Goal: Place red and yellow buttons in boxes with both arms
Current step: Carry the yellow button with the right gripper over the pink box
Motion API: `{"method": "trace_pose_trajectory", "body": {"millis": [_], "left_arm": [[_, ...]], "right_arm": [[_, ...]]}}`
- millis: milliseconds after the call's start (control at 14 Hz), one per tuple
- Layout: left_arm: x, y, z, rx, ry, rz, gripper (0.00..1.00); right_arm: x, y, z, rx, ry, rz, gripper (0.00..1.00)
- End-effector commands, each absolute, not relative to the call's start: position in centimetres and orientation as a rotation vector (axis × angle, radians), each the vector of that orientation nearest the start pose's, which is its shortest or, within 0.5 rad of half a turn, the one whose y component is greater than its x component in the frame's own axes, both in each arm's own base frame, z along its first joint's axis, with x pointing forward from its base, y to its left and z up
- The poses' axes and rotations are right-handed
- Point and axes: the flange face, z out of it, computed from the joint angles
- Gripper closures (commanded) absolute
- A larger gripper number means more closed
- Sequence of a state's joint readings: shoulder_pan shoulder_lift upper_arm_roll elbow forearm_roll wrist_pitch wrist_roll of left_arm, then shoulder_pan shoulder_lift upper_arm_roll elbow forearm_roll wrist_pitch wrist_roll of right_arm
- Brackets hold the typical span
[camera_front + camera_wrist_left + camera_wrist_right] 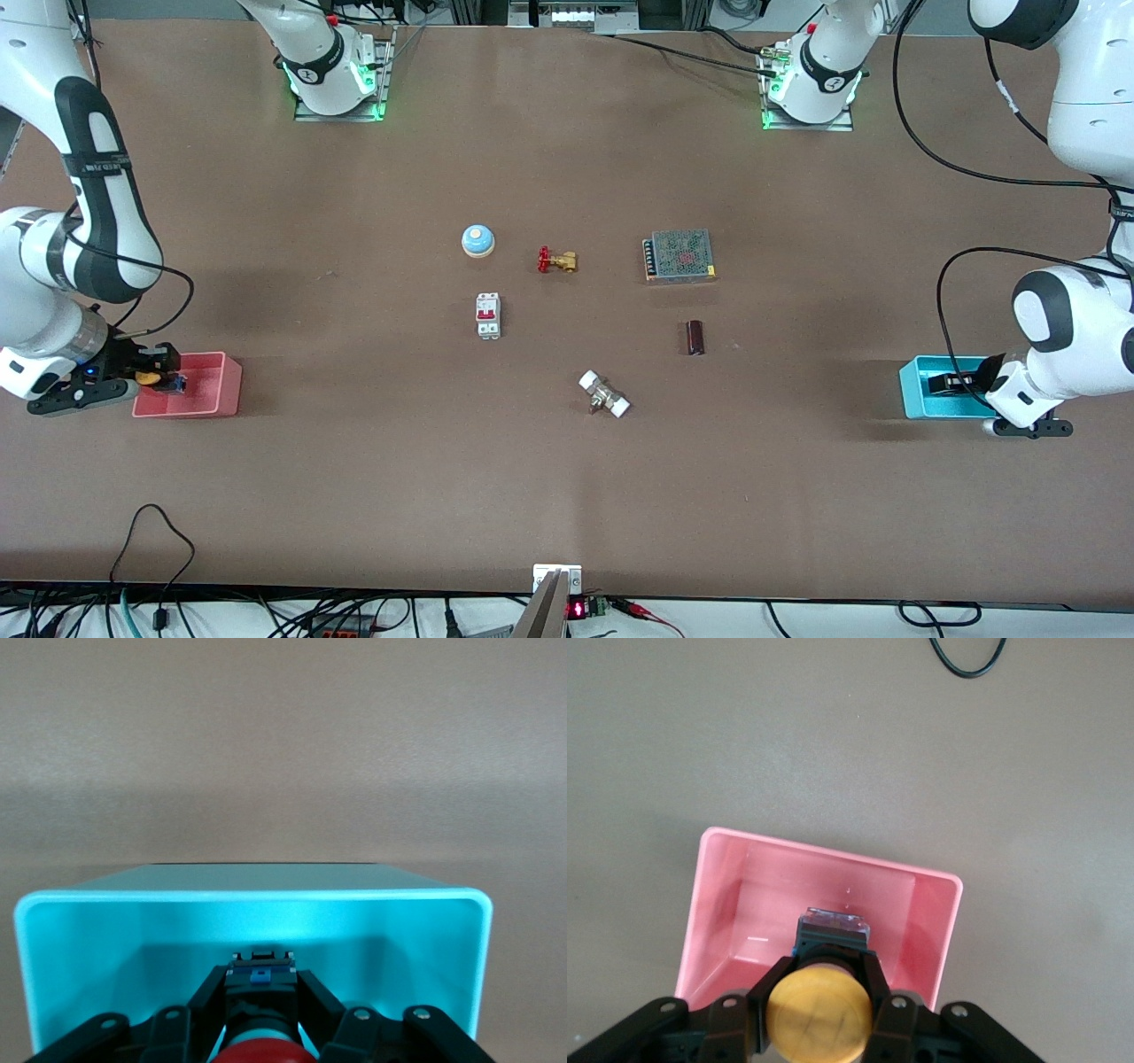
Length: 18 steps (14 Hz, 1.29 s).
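Note:
My right gripper point(164, 372) is shut on the yellow button point(149, 378) and holds it over the pink-red box point(208, 385) at the right arm's end of the table. In the right wrist view the yellow cap point(819, 1012) sits between the fingers, above the pink box point(726, 895). My left gripper point(952, 384) reaches into the cyan box point(921, 390) at the left arm's end. In the left wrist view it is shut on the red button point(260, 1051), dark body low inside the cyan box point(425, 930).
In the middle of the table lie a pale-blue dome bell point(477, 240), a brass valve with a red handle point(557, 260), a white breaker point(488, 315), a metal power supply point(679, 255), a dark cylinder point(695, 338) and a white-capped fitting point(604, 394).

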<state>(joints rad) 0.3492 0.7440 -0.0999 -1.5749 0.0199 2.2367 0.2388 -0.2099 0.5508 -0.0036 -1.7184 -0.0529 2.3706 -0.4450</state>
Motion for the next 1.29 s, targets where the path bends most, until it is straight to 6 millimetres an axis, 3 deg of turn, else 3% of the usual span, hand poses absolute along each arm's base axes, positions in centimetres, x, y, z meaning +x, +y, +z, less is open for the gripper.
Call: {"method": "trace_pose_trajectory", "body": {"millis": [0, 286, 357, 429, 571, 929, 1214], "left_arm": [[66.8, 18.1, 20.0, -3.240, -0.005, 0.073, 0.78], [66.6, 18.1, 19.5, -3.243, -0.005, 0.084, 0.75], [66.6, 18.1, 19.5, -3.243, -0.005, 0.084, 0.60], [66.6, 18.1, 19.5, -3.243, -0.003, 0.084, 0.26], [66.7, 18.1, 19.6, -3.242, -0.003, 0.080, 0.12], [66.7, 18.0, 20.4, -3.241, 0.002, 0.085, 0.04], [67.1, 17.8, 22.6, -3.231, 0.002, 0.052, 0.03]], "right_arm": [[67.2, -15.1, 27.5, -3.165, -0.399, -0.170, 0.73], [67.2, -14.9, 26.9, -3.138, -0.367, -0.168, 0.73], [67.0, -14.8, 26.6, -3.135, -0.365, -0.157, 0.73], [66.8, -14.8, 26.0, -3.131, -0.369, -0.138, 0.73], [66.7, -14.8, 25.6, -3.128, -0.384, -0.129, 0.72], [66.6, -14.8, 24.7, -3.125, -0.390, -0.113, 0.69], [66.5, -14.7, 24.0, -3.122, -0.390, -0.099, 0.66]]}}
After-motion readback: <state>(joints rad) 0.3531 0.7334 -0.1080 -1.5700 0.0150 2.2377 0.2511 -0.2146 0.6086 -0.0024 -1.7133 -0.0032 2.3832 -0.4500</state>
